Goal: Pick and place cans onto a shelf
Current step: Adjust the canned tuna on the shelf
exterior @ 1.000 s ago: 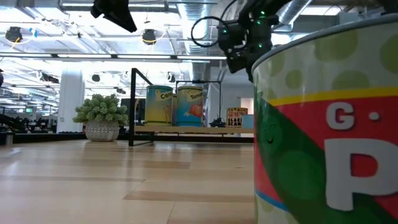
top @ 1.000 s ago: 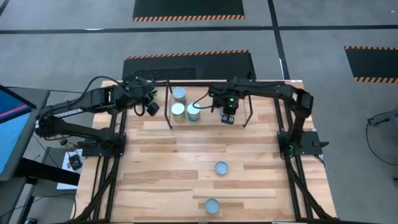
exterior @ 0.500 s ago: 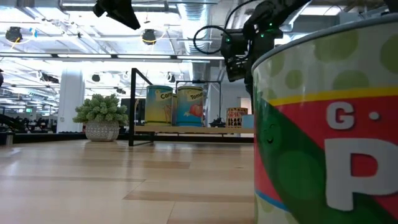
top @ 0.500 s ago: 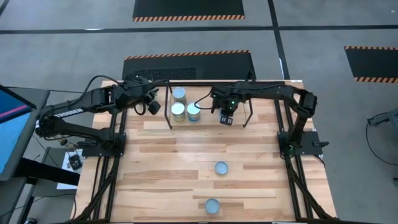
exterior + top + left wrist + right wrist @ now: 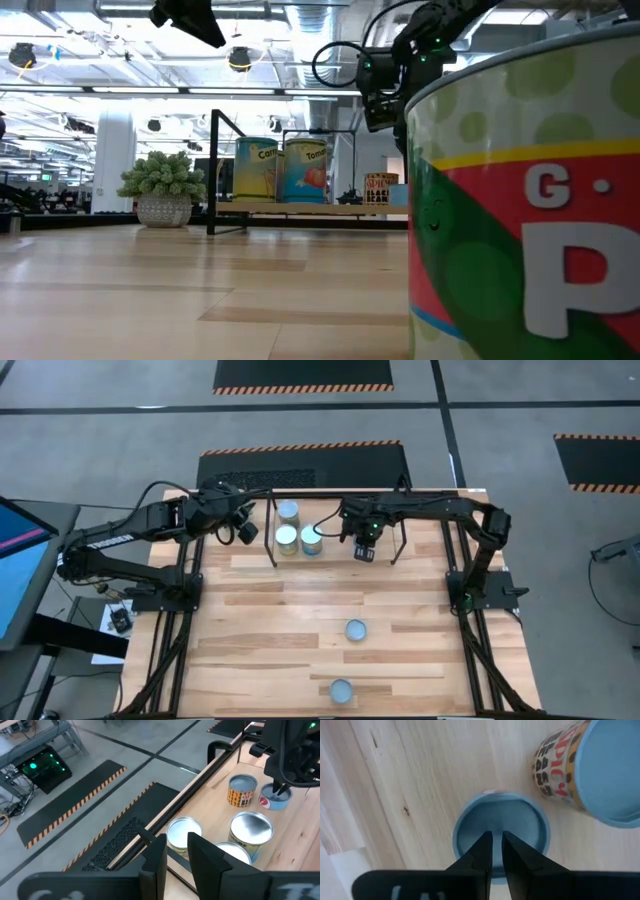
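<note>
Right fingers [image 5: 493, 851] nearly together above upright low can [image 5: 501, 835], round top facing up, beside taller can [image 5: 587, 770].

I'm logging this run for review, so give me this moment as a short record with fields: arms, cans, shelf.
left gripper: fingers nearly together, holding nothing, beside the shelf's left end
right gripper: fingers nearly closed, empty, directly above a low blue tin on the shelf
shelf: at the table's far edge
cans on shelf: three tall cans in the left part, a patterned can next to the blue tin
cans on table: two, nearer the front
</note>
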